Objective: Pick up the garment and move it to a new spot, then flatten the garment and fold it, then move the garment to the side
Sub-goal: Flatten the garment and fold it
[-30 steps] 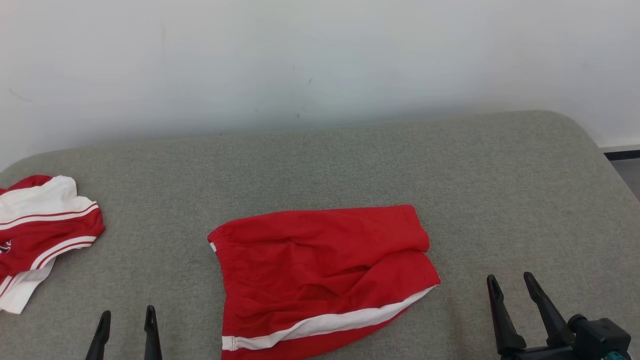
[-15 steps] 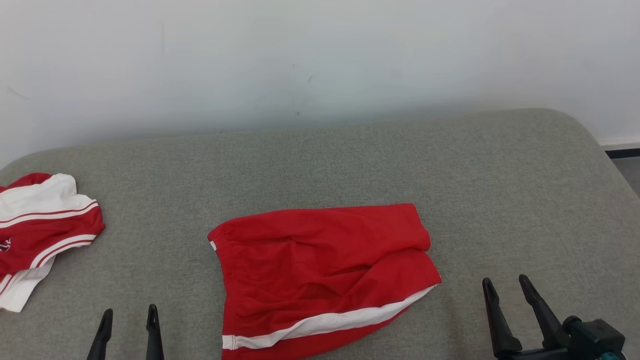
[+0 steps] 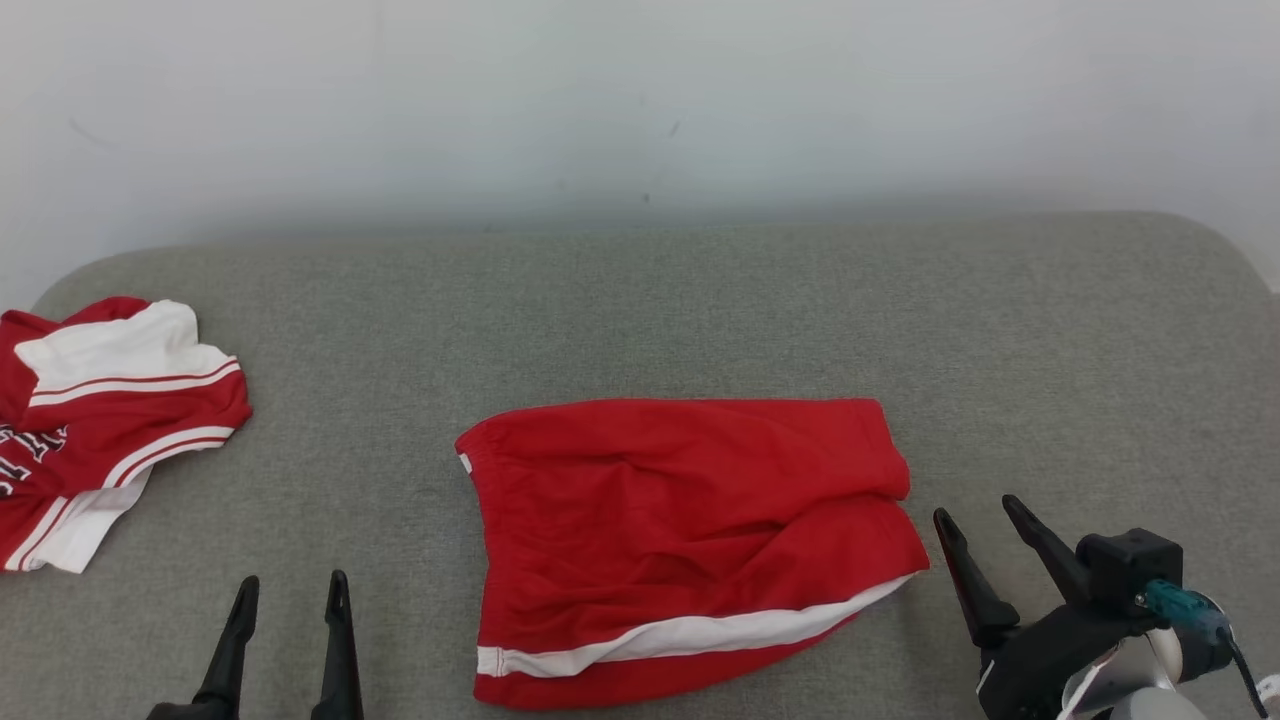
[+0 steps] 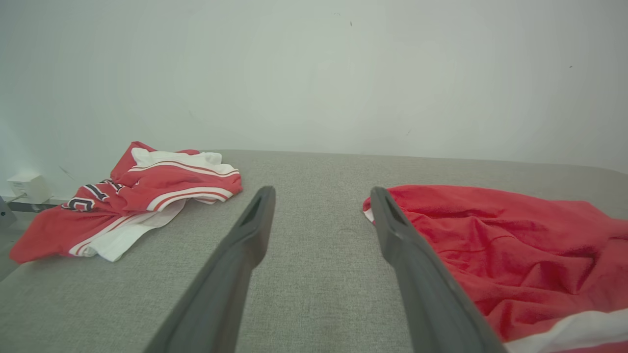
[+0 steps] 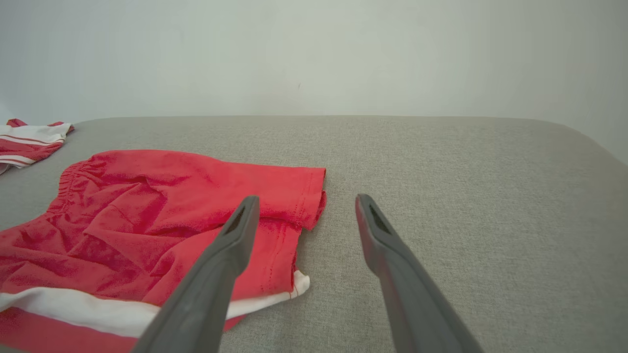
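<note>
Head view: red shorts lie on the grey surface, about centre, near the front edge. They look folded in half and lie flat but wrinkled. Waistband points left, leg hems right, and a white stripe runs along the near edge. Red-and-white jersey is crumpled at the far left of the surface, well apart from the shorts. Left gripper is at lower left, between jersey and shorts, jaws spread, nothing between them, clear of both garments. Right gripper is at lower right, just beside the shorts' right hem corner. Its jaws are spread and empty; cannot tell if the near finger touches the cloth. White wall is behind.

Left wrist view: left gripper has jaws wide apart with bare surface between them. Shorts are on the right, waistband corner right behind the right finger's tip. Jersey is on the left with dark lettering showing, partly hanging over the surface edge. A small white box sits low on the wall at far left.

Right wrist view: right gripper has jaws spread, holding nothing. The left finger crosses in front of the shorts' hem corner, the right finger is over bare surface. One leg layer lies over the other, white stripe at the bottom. A bit of the jersey shows at far left.
</note>
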Robot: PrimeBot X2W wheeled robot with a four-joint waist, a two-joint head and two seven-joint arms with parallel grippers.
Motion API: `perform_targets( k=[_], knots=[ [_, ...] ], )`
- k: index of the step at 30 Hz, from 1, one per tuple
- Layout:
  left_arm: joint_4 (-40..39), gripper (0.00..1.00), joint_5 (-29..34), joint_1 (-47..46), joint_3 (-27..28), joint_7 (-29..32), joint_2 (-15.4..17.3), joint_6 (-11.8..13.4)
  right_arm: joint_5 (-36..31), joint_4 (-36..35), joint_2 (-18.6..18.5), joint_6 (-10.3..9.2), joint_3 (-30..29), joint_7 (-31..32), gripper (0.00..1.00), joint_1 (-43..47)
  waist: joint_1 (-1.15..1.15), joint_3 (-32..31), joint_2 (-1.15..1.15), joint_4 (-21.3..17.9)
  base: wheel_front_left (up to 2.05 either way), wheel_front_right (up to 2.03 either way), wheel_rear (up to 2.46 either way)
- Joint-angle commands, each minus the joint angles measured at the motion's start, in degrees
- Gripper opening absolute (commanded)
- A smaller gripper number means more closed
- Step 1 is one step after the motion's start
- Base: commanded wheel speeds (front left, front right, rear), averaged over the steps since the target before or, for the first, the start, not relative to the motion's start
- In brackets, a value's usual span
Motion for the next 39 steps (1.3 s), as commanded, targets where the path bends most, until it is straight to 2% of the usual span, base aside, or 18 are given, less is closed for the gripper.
perform_targets(
  k=[1, 9, 14, 15, 16, 17, 19, 24, 28, 34, 35, 36, 37, 39],
  knots=[
    [0.2, 1.00, 0.3, -0.8, -0.2, -0.1, -0.1, -0.1, 0.7, 1.1, -0.5, -0.13, 0.5, 0.3, 1.00, -1.1, -0.01, 1.2, 0.00, 1.6, 0.00, 0.00, 0.00],
    [1.2, 1.00, 0.3, -3.3, -2.0, 0.0, -0.8, -0.5, 5.0, 12.5, -2.2, -0.13, 5.5, 6.3, 1.00, -9.0, -0.01, 3.6, 0.00, 4.9, 0.00, 0.00, 0.00],
    [1.9, 1.00, 0.0, -4.3, -2.4, 0.0, -1.1, -0.5, 7.9, 16.9, -2.5, -0.13, 9.6, 10.1, 1.00, -12.9, -0.01, 4.3, 0.00, 5.6, 0.00, 0.00, 0.00],
    [2.0, 1.00, 0.0, -4.4, -2.5, 0.0, -1.2, -0.6, 8.5, 17.6, -2.6, -0.13, 10.6, 10.9, 0.74, -13.7, -0.01, 4.4, 0.00, 5.7, 0.00, 0.00, 0.00],
    [2.2, 1.00, 0.0, -4.6, -2.6, 0.0, -1.2, -0.6, 9.3, 18.3, -2.7, -0.13, 11.2, 11.5, 0.15, -14.6, -0.01, 4.5, 0.00, 5.8, 0.00, 0.00, 0.00],
    [2.3, 1.00, -0.1, -4.8, -2.7, 0.0, -1.3, -0.6, 9.9, 19.1, -2.8, -0.13, 11.7, 12.3, 0.00, -15.2, -0.01, 4.5, 0.00, 5.9, 0.00, 0.00, 0.00],
    [2.5, 1.00, -0.1, -5.1, -3.0, -0.1, -1.3, -0.6, 10.6, 19.9, -2.9, -0.13, 12.8, 12.7, 0.00, -16.7, -0.01, 4.6, 0.00, 5.9, 0.00, 0.00, 0.00],
    [2.8, 1.00, -0.2, -5.3, -3.3, 0.0, -1.4, -0.4, 11.8, 19.6, -3.7, -0.13, 13.8, 7.9, 0.00, -20.2, -0.01, 4.4, 0.00, 5.9, 0.00, 0.00, 0.00],
    [2.8, 1.00, -0.3, -5.5, -3.7, 0.0, -1.5, -0.5, 12.9, 20.6, -4.3, -0.13, 14.3, 6.9, 0.00, -23.7, -0.01, 4.6, 0.00, 6.0, 0.00, 0.00, 0.00],
    [3.2, 1.00, -0.3, -6.0, -4.2, 0.0, -1.5, -0.7, 13.5, 24.8, -2.6, -0.13, 15.5, 7.2, 0.02, -28.2, -0.01, 5.0, 0.00, 6.2, 0.00, 0.00, 0.00],
    [3.3, 1.00, -0.2, -6.2, -4.3, 0.0, -1.5, -0.7, 13.6, 26.0, -2.2, -0.13, 15.6, 6.5, 0.14, -29.1, -0.01, 5.0, 0.00, 6.3, 0.00, 0.00, 0.00],
    [3.4, 1.00, -0.2, -6.3, -4.4, 0.0, -1.5, -0.8, 13.7, 27.3, -1.7, -0.13, 15.8, 6.0, 0.38, -29.7, -0.01, 5.0, 0.00, 6.3, 0.00, 0.00, 0.00],
    [3.5, 1.00, -0.3, -6.4, -4.6, 0.0, -1.5, -0.8, 13.4, 28.9, -1.5, -0.13, 15.9, 5.5, 1.00, -30.0, -0.01, 4.9, 0.00, 6.4, 0.00, 0.00, 0.00],
    [3.8, 1.00, -0.4, -6.6, -4.8, 0.0, -1.5, -0.9, 13.4, 30.9, -0.8, -0.13, 16.3, 3.9, 1.00, -30.9, -0.01, 4.7, 0.00, 6.5, 0.00, 0.00, 0.00]
  ],
)
